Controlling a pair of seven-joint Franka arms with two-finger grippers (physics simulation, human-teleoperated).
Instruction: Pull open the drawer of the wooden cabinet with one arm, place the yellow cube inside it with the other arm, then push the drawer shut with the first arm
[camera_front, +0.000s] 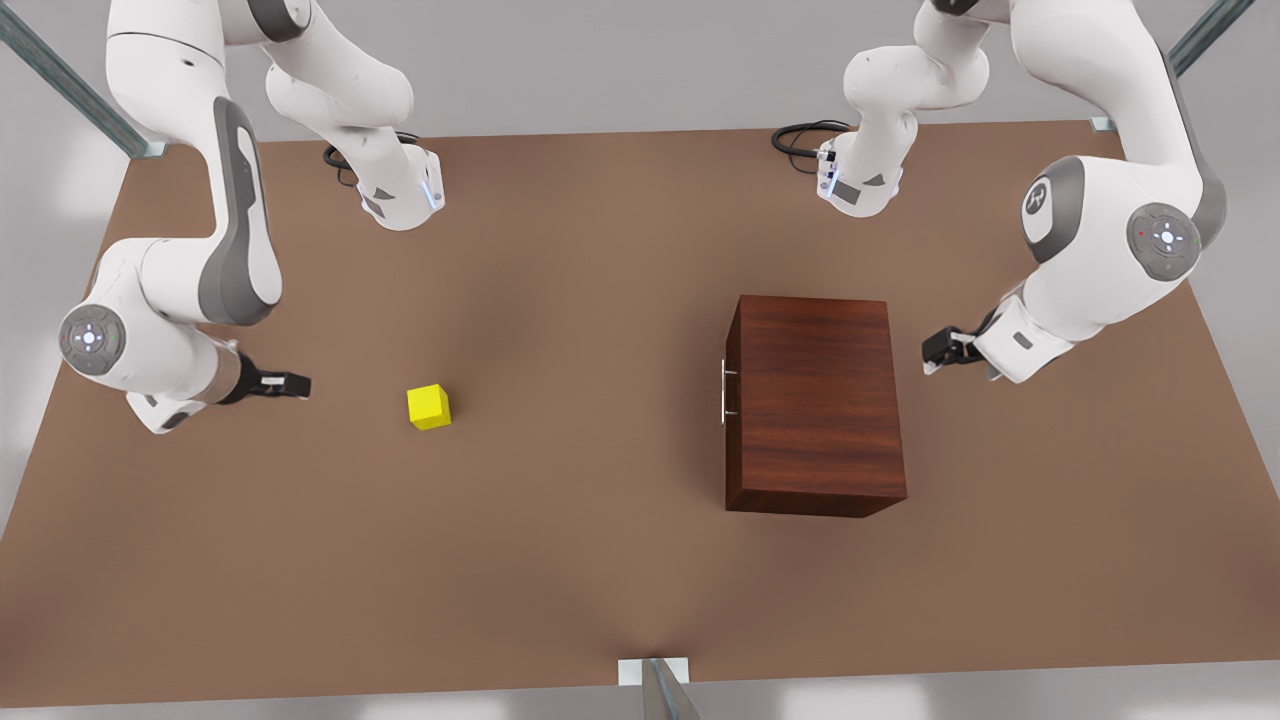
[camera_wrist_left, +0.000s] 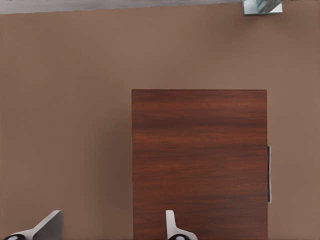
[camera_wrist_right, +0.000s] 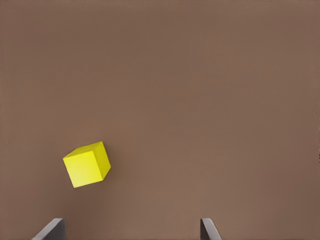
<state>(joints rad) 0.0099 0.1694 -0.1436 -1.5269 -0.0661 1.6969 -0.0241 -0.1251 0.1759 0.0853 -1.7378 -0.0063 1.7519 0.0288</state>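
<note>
The wooden cabinet (camera_front: 815, 400) stands on the table at the front view's right, its drawer shut, with the silver handle (camera_front: 724, 391) on the side facing the front view's left. My left gripper (camera_front: 932, 352) hovers open just beyond the cabinet's opposite side, holding nothing; its wrist view looks down on the cabinet (camera_wrist_left: 200, 160) and the handle (camera_wrist_left: 269, 174). The yellow cube (camera_front: 429, 407) lies on the table at the front view's left. My right gripper (camera_front: 300, 385) is open and empty, a short way to the cube's left. The cube (camera_wrist_right: 87, 164) sits ahead of its fingertips (camera_wrist_right: 52, 229).
The brown tabletop (camera_front: 560, 560) stretches wide between cube and cabinet. Both arm bases with black cables (camera_front: 800, 140) stand along the far edge. Metal frame posts (camera_front: 655, 685) rise at the near edge and the far corners.
</note>
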